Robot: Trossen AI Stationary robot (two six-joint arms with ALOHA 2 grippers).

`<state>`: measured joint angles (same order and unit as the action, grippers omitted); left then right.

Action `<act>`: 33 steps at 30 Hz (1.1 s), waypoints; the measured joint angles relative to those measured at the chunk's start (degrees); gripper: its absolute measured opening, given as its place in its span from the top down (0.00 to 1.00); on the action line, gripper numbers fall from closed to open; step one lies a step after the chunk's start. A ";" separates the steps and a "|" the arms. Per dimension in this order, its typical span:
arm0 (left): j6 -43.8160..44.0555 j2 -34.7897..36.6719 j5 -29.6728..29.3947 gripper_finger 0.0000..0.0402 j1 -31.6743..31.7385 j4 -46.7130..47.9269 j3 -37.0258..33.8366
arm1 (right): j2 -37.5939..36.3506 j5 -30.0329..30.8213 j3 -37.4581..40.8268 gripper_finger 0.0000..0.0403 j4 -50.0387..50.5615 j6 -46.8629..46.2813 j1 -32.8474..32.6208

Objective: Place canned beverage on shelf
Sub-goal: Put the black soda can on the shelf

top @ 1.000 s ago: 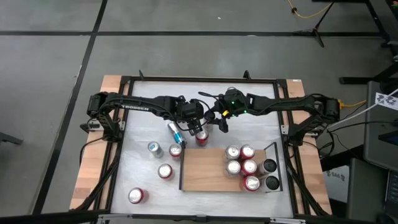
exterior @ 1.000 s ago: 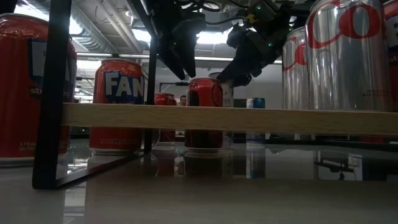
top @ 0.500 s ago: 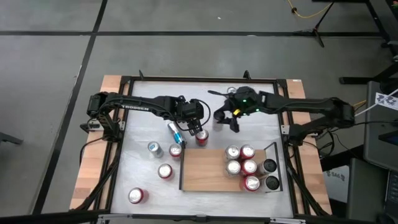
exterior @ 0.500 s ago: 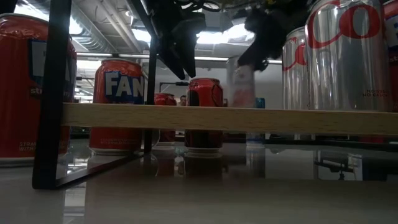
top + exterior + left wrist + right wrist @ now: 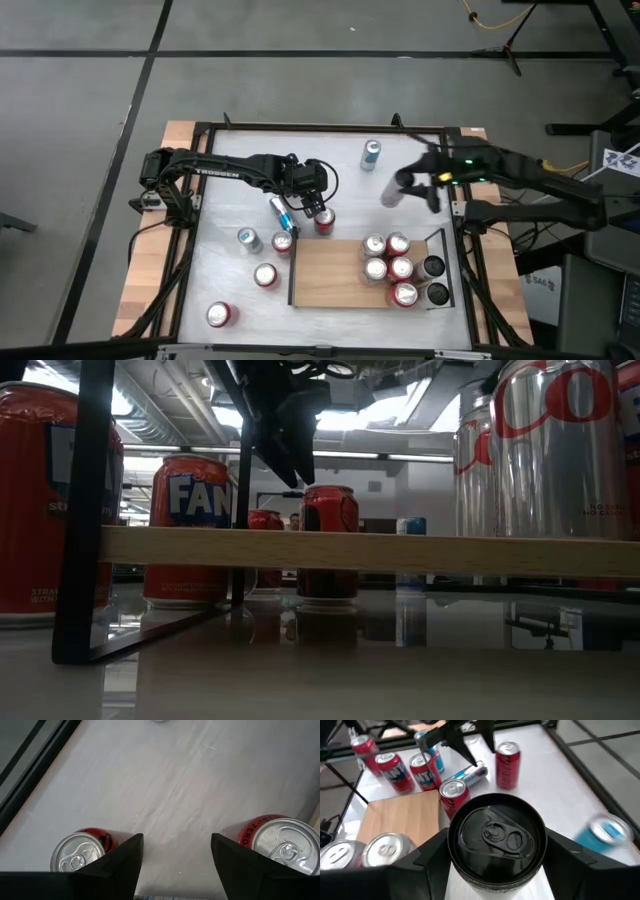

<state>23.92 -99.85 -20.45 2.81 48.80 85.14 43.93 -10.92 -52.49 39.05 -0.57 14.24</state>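
The right end effector (image 5: 412,186) is clamped on a black-topped can (image 5: 496,840), carried above the white surface (image 5: 230,170) just behind the shelf's (image 5: 328,274) right end. On the shelf below it stand five cans (image 5: 386,244) in a cluster: three with red sides and two silver. Two dark-topped cans (image 5: 434,267) sit just inside the shelf's right rail. A blue can (image 5: 371,153) stands on the surface behind this end effector.

The left end effector (image 5: 317,209) hangs with fingers half open, a red can (image 5: 325,221) just in front of it and a blue can (image 5: 281,214) lying on its side beside it. Farther out on its side stand four more cans (image 5: 264,274).
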 joint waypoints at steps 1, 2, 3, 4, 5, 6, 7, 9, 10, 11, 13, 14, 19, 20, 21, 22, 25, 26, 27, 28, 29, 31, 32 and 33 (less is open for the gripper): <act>0.02 0.00 0.00 0.44 0.00 0.00 0.00 | -1.93 0.60 0.00 0.40 1.49 -0.77 0.00; 0.02 0.00 0.00 0.44 0.00 0.00 0.00 | -3.70 1.19 0.00 0.40 3.08 -1.65 0.00; 0.04 0.00 -0.01 0.44 0.00 0.00 0.00 | -5.25 1.57 -0.02 0.40 4.66 -2.46 0.00; 0.05 0.00 -0.01 0.44 0.00 -0.02 0.00 | -6.90 1.94 -0.02 0.40 6.18 -3.39 0.00; 0.06 0.00 -0.02 0.44 0.00 0.00 0.00 | -8.52 1.98 -0.02 0.40 7.58 -4.00 0.00; 0.09 0.00 -0.02 0.44 0.00 0.00 0.00 | -10.04 1.97 -0.02 0.40 8.81 -4.70 0.00; 0.11 0.00 -0.02 0.44 0.00 0.00 0.00 | -11.42 1.97 -0.02 0.40 9.84 -5.24 0.00; 0.15 0.00 -0.02 0.44 0.00 -0.02 0.00 | -13.93 1.69 -0.02 0.39 11.82 -5.96 0.00; 0.15 0.00 -0.02 0.44 0.00 -0.02 0.00 | -14.82 1.29 -0.02 0.40 12.89 -6.37 0.00; 0.30 0.00 -0.02 0.44 0.00 -0.02 0.00 | -15.51 0.61 0.16 0.40 13.57 -6.65 0.00; 1.34 0.00 -0.02 0.44 0.00 -0.02 0.00 | -16.71 -1.40 1.23 0.40 13.82 -6.73 0.00; 1.54 0.00 -0.02 0.44 0.00 -0.02 0.00 | -17.00 -2.50 1.93 0.40 13.85 -6.82 0.00; 2.72 0.00 -0.02 0.44 0.00 -0.09 0.00 | -17.70 -5.71 6.34 0.39 13.97 -8.18 -0.02; 3.07 0.00 -0.02 0.44 0.00 -0.12 0.00 | -17.69 -5.80 7.03 0.39 14.01 -8.16 -0.02; 3.48 0.00 -0.02 0.44 0.00 -0.18 0.00 | -17.66 -6.13 7.61 0.39 14.01 -8.15 -0.02; 3.90 0.00 -0.04 0.44 0.00 -0.20 0.00 | -17.65 -6.56 8.06 0.40 13.98 -8.22 -0.01; 4.06 0.00 -0.03 0.44 0.00 -0.23 0.00 | -17.92 -7.24 8.93 0.40 13.79 -8.72 -0.02; 4.06 0.00 -0.04 0.44 0.00 -0.23 0.00 | -17.97 -7.97 9.18 0.40 13.51 -9.51 -0.02; 4.06 0.00 -0.03 0.44 0.00 -0.26 0.00 | -17.98 -8.91 9.20 0.40 13.48 -9.99 -0.02; 4.06 0.00 -0.04 0.44 0.00 -0.30 0.00 | -17.98 -9.76 9.20 0.40 13.23 -10.35 -0.02; 4.06 0.00 -0.04 0.44 0.00 -0.37 0.00 | -18.03 -10.34 9.20 0.40 13.19 -10.83 -0.02; 4.06 0.00 -0.04 0.44 0.00 -0.50 0.00 | -18.02 -10.77 9.20 0.40 13.17 -11.07 -0.03; 4.06 0.00 -0.04 0.44 0.00 -0.50 0.00 | -18.02 -10.77 9.20 0.40 13.12 -11.11 -0.03; 4.06 0.00 -0.04 0.44 0.00 -0.50 0.00 | -18.02 -10.74 9.20 0.40 12.91 -11.10 -0.02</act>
<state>27.99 -99.85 -20.49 2.81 48.29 85.14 25.91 -21.66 -43.29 51.97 -11.66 14.22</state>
